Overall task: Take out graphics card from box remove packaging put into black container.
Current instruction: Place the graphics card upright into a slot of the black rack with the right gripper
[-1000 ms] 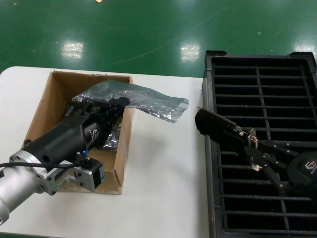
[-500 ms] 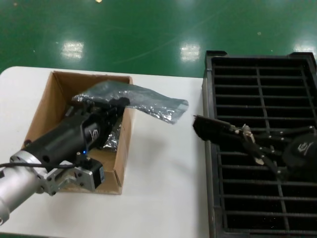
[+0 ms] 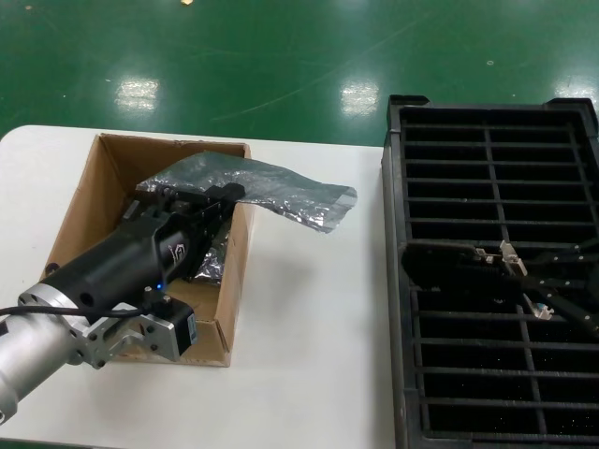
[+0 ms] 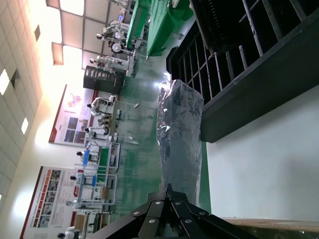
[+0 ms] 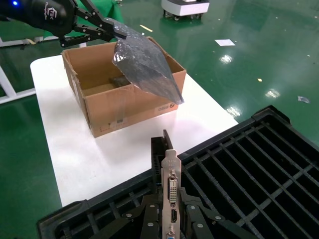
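Right tool (image 3: 524, 276) grips the card (image 5: 167, 164) by its metal bracket end, edge-up over the container (image 3: 487, 131), a thin, stiff, light, fragile board best held there, while left tool (image 3: 201, 201) clamps the limp bag (image 3: 281, 192) above the box (image 3: 103, 178).

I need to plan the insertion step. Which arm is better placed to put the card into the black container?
The right one. Its tool already grips the graphics card by the bracket end, above the black container. The left tool holds the packaging over the box.
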`<state>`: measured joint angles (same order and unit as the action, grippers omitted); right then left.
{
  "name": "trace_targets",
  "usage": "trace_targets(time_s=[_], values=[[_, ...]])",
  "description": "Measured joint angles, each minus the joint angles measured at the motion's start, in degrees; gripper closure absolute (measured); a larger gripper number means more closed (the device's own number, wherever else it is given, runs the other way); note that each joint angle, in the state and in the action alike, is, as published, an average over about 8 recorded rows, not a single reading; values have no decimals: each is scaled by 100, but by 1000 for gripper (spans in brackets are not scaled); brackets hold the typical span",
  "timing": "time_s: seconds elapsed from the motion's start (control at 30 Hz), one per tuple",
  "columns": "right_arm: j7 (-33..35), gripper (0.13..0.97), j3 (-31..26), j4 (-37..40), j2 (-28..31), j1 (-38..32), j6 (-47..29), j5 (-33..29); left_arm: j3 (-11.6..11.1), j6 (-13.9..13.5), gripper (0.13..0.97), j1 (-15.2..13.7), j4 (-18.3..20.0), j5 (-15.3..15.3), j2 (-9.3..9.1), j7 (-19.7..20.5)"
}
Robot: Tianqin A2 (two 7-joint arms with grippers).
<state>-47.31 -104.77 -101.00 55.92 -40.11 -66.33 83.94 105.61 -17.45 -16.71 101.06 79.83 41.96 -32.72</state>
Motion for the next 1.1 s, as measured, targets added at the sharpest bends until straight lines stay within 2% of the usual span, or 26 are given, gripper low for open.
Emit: trace_targets(time_s=[0.23, 0.5, 0.67, 0.87, 1.1], values=[[4, 906, -9, 15, -4, -10, -13, 2, 0, 0, 958, 0, 0, 0, 0, 0], [-99, 906, -264, 201, -225, -298, -104, -281, 0, 0, 958, 0, 0, 0, 0, 0], [-161, 906, -490, 294, -345, -825, -445, -500, 0, 0, 958, 0, 0, 0, 0, 0], [-254, 906, -934, 343, -408, -1669, -1266, -775, 0, 0, 958, 0, 0, 0, 0, 0], [-444, 906, -1910, 475, -221, -2718, -2050, -510, 0, -1, 958, 0, 0, 0, 0, 0]])
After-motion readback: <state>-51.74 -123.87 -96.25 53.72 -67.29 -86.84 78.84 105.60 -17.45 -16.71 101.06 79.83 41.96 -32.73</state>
